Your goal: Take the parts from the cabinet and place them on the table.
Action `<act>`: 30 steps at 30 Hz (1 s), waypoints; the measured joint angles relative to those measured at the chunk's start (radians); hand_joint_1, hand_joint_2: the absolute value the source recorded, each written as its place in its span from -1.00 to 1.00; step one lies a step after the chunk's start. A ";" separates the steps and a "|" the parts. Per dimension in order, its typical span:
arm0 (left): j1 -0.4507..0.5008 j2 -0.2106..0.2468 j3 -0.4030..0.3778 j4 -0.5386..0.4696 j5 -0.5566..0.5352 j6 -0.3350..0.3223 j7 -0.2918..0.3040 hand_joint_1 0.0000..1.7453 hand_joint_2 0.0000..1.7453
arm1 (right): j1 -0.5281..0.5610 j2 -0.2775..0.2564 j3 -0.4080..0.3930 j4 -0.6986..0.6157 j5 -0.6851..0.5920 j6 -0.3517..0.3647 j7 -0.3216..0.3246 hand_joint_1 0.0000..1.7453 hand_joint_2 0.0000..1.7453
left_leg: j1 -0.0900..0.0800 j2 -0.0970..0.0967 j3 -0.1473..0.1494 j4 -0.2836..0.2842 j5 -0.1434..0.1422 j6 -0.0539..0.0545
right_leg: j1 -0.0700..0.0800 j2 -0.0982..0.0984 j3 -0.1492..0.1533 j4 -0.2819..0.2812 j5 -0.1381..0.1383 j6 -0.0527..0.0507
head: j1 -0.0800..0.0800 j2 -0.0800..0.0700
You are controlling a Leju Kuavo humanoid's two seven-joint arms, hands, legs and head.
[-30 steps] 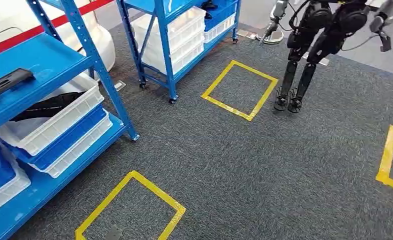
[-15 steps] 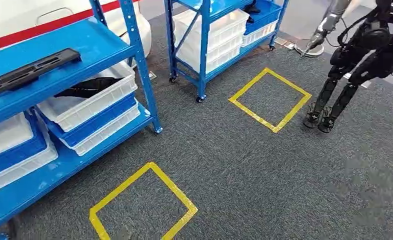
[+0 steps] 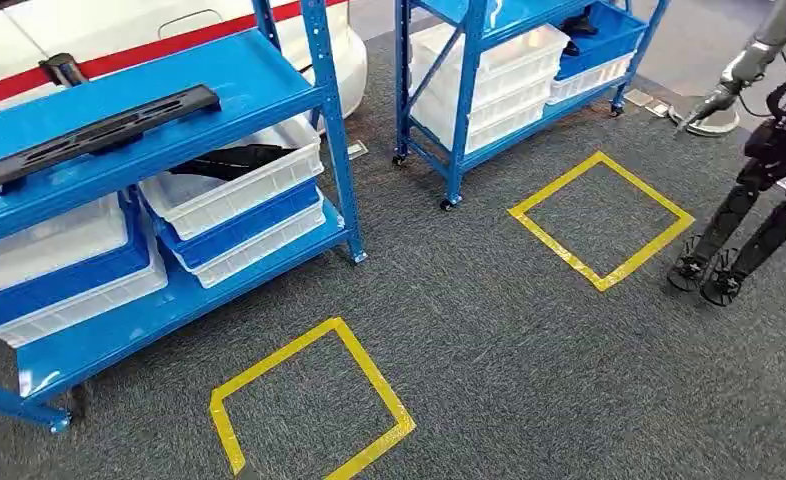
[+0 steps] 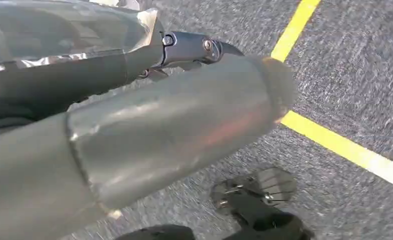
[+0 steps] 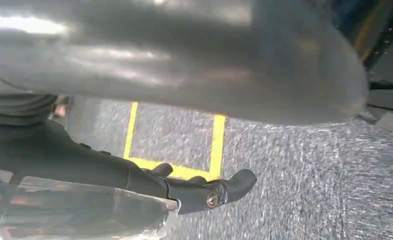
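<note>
the whole head view has slid since a second ago, so the camera has turned toward the near blue cabinet [image 3: 269,80], not the things themselves: the long black part [image 3: 99,135] on its top shelf now sits more central, and another dark part [image 3: 234,160] lies in a white bin [image 3: 239,185] below. the yellow floor square [image 3: 309,400] is close underfoot. no counter shows. the left robot hand [image 4: 194,47] hangs over the carpet and seems to hold nothing, the right robot hand [image 5: 209,192] likewise, though how wide either stands i cannot tell. this suits an approach to the shelves.
</note>
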 joint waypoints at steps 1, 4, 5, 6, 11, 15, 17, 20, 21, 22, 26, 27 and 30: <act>0.002 0.000 0.002 0.000 0.000 0.000 0.000 -1.00 -1.00 | 0.001 0.000 0.000 0.000 0.000 0.000 0.002 -1.00 -1.00 | 0.000 0.003 -0.038 0.077 -0.029 0.000 | 0.004 -0.017 -0.001 0.000 -0.002 -0.003 | 0.000 0.000; 0.010 0.000 0.005 0.000 0.010 0.003 -0.001 -1.00 -1.00 | -0.001 0.000 0.000 0.000 0.000 0.000 0.002 -1.00 -1.00 | -0.001 0.008 -0.023 0.051 0.019 0.009 | 0.011 -0.057 0.002 0.000 -0.005 -0.007 | 0.000 0.000; 0.010 0.000 0.008 0.000 0.012 0.008 -0.003 -1.00 -1.00 | -0.003 0.001 0.000 0.000 0.000 0.000 0.002 -1.00 -1.00 | -0.003 0.018 0.024 -0.034 0.061 0.017 | 0.013 -0.069 0.005 0.000 -0.007 -0.009 | 0.000 0.000; 0.010 0.000 0.013 0.000 0.015 0.012 -0.005 -1.00 -1.00 | -0.004 0.003 0.000 0.000 0.000 0.000 0.002 -1.00 -1.00 | -0.009 0.054 0.079 -0.128 0.095 0.030 | 0.015 -0.080 0.009 0.000 -0.009 -0.011 | 0.000 0.000; 0.015 -0.001 0.035 0.000 0.045 0.027 -0.017 -1.00 -1.00 | -0.014 0.006 -0.012 0.000 -0.042 -0.032 -0.002 -1.00 -1.00 | -0.028 0.052 0.096 -0.188 0.090 0.044 | 0.028 -0.132 0.019 -0.006 -0.018 0.007 | 0.001 0.000; 0.015 -0.003 0.053 0.000 0.054 0.029 -0.023 -1.00 -1.00 | -0.012 0.002 -0.032 0.000 -0.058 -0.035 -0.007 -1.00 -1.00 | -0.010 0.006 0.109 -0.211 0.111 0.063 | 0.019 -0.005 -0.065 0.177 -0.107 0.006 | 0.008 0.000; 0.018 -0.004 0.061 0.000 0.058 0.029 -0.023 -1.00 -1.00 | -0.009 -0.002 -0.043 0.000 -0.062 -0.035 -0.008 -1.00 -1.00 | -0.010 -0.025 0.109 -0.211 0.111 0.063 | 0.014 0.005 -0.134 0.307 -0.144 0.014 | 0.009 0.000; 0.023 -0.006 0.069 0.000 0.063 0.033 -0.026 -1.00 -1.00 | -0.007 -0.004 -0.053 0.000 -0.069 -0.044 -0.012 -1.00 -1.00 | -0.007 -0.070 0.110 -0.208 0.113 0.057 | 0.005 0.013 -0.081 0.170 -0.063 0.048 | 0.009 0.000; 0.023 -0.006 0.072 0.000 0.063 0.035 -0.029 -1.00 -1.00 | -0.007 -0.004 -0.055 0.000 -0.070 -0.048 -0.014 -1.00 -1.00 | -0.006 -0.083 0.110 -0.206 0.114 0.053 | -0.002 0.037 -0.043 0.083 -0.026 0.058 | 0.009 0.000; 0.022 -0.006 0.074 0.000 0.064 0.038 -0.033 -1.00 -1.00 | -0.006 -0.003 -0.057 0.000 -0.072 -0.052 -0.014 -1.00 -1.00 | -0.007 -0.094 0.105 -0.204 0.114 0.045 | -0.013 0.100 -0.015 0.013 -0.004 0.062 | 0.011 0.000; 0.025 -0.003 0.081 0.000 0.066 0.040 -0.036 -1.00 -1.00 | -0.011 -0.003 -0.065 0.000 -0.074 -0.053 -0.016 -1.00 -1.00 | -0.007 -0.134 0.097 -0.204 0.113 0.017 | 0.000 0.063 -0.001 -0.003 0.003 0.023 | 0.008 0.000; 0.026 0.002 0.087 0.000 0.068 0.041 -0.036 -1.00 -1.00 | -0.012 0.001 -0.067 0.000 -0.074 -0.053 -0.018 -1.00 -1.00 | -0.003 -0.133 0.093 -0.197 0.113 0.013 | -0.016 0.047 -0.002 -0.008 0.009 0.014 | 0.009 0.000; 0.024 0.000 0.088 0.000 0.069 0.041 -0.037 -1.00 -1.00 | -0.010 0.000 -0.071 0.000 -0.073 -0.054 -0.020 -1.00 -1.00 | -0.004 -0.013 0.015 -0.034 0.010 0.002 | -0.007 0.010 0.001 -0.008 0.008 -0.003 | -0.005 0.000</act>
